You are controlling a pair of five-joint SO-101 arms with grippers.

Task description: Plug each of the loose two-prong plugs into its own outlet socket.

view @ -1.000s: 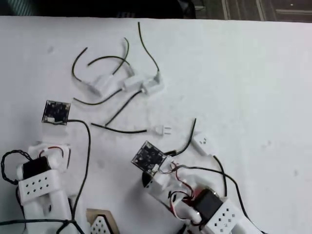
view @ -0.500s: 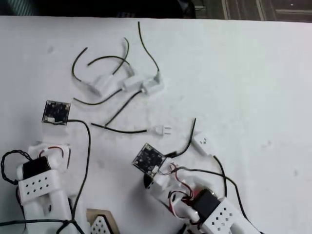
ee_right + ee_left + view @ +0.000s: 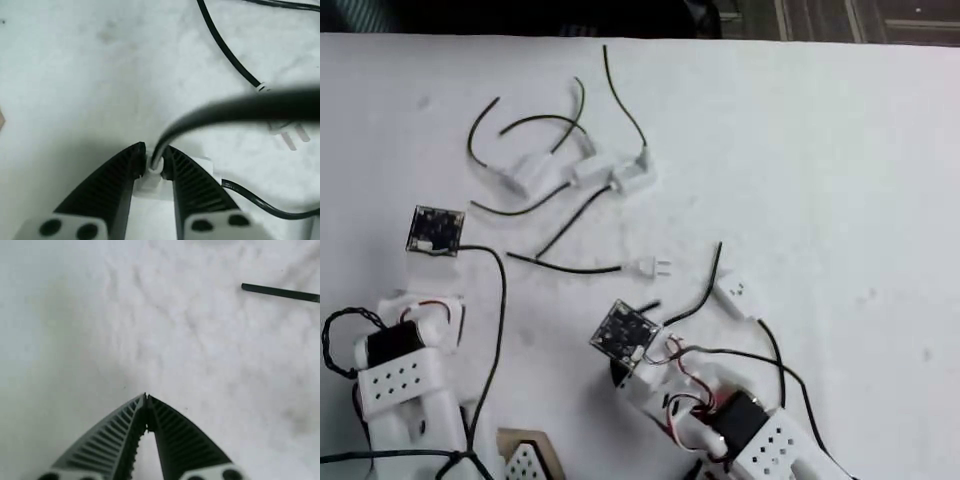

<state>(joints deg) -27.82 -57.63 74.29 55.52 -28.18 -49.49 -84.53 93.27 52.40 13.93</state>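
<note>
My right gripper [image 3: 153,152] is shut on a small white plug [image 3: 150,175], and that plug's black cable [image 3: 235,111] arches up and away from the fingers. A loose two-prong plug [image 3: 655,267] lies on the white table just beyond it, with its prongs [image 3: 290,137] bare. A white outlet socket [image 3: 738,292] sits close beside the right arm [image 3: 740,425]. Over bare table, my left gripper [image 3: 146,400] is shut with nothing in it, at the near left of the table [image 3: 400,370].
Several joined white plug-and-socket pieces [image 3: 575,172] with black cables lie at the back left. A black cable end [image 3: 280,291] lies ahead of the left gripper. The table's right half is open white surface [image 3: 860,170].
The right wrist has drawn back slightly toward the table's near edge, pulling the held plug's cable along. The left arm has not moved.
</note>
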